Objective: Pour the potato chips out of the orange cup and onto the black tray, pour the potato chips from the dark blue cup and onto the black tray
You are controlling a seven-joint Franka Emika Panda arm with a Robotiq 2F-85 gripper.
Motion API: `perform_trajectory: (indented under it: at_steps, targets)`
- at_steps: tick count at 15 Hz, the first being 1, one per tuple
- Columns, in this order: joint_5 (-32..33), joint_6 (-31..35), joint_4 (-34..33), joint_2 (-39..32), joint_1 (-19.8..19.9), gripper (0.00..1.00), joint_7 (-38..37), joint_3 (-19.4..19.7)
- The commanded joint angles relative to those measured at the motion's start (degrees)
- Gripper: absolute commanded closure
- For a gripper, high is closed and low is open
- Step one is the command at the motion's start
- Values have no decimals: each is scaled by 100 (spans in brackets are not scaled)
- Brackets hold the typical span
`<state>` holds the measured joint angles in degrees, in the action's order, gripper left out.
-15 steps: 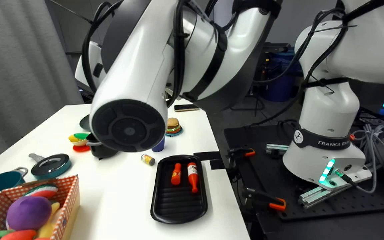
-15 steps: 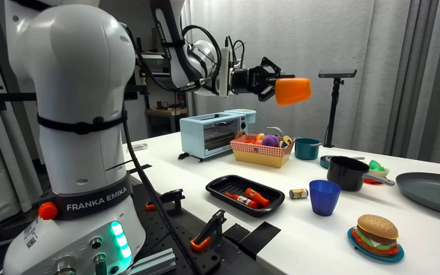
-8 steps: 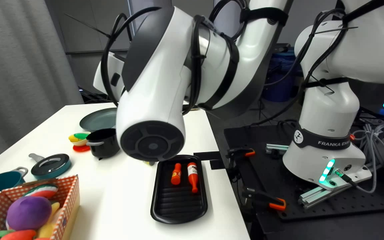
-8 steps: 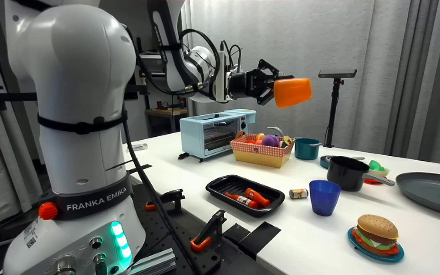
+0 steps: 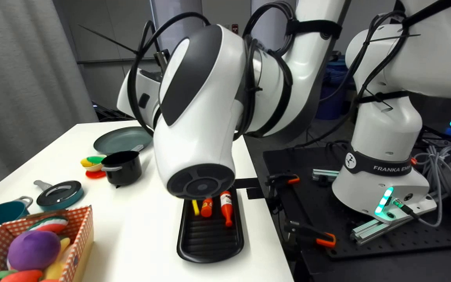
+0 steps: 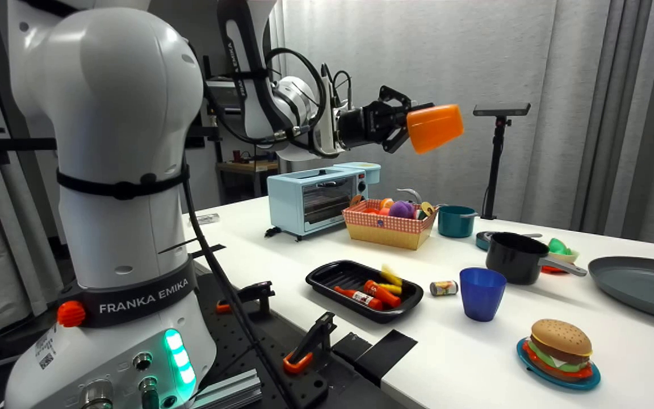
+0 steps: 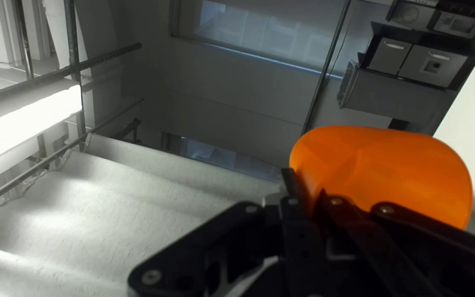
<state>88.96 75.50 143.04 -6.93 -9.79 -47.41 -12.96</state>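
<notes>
My gripper (image 6: 415,119) is shut on the wall of the orange cup (image 6: 437,129), which hangs in the air well above the table. Its narrower base points away from the gripper and up; the wider mouth faces back and down. In the wrist view the gripper (image 7: 308,185) pinches the cup's edge. Below lies the black tray (image 5: 210,244). One yellow chip (image 6: 390,288) is in it, and a blurred yellow piece (image 6: 390,274) is in the air just above. The dark blue cup (image 6: 481,295) stands upright on the table; its contents do not show.
Two red bottles (image 6: 382,294) lie in the tray. A small can (image 6: 444,288), a black pot (image 6: 514,258), a grey pan (image 6: 639,284) and a toy burger (image 6: 561,346) are nearby. Farther back stand a checked basket (image 6: 386,230) and a light blue toaster oven (image 6: 321,199).
The arm has shifted towards the tray's side in an exterior view, and the cup has tipped further. Yellow chips, unseen in the tray before, now show in and above it.
</notes>
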Motion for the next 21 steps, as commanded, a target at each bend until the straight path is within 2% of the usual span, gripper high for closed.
perform_trajectory:
  at_steps: [1, 7, 14, 21]
  targets:
    - [153, -354, 2, -168, -180, 98, -142, -36]
    - [-296, -134, -162, -175, -221, 98, -229, -78]
    - [-1480, 459, -584, 59, -223, 98, -568, -126]
    - [-2517, 1740, -905, 436, -138, 98, -679, -21]
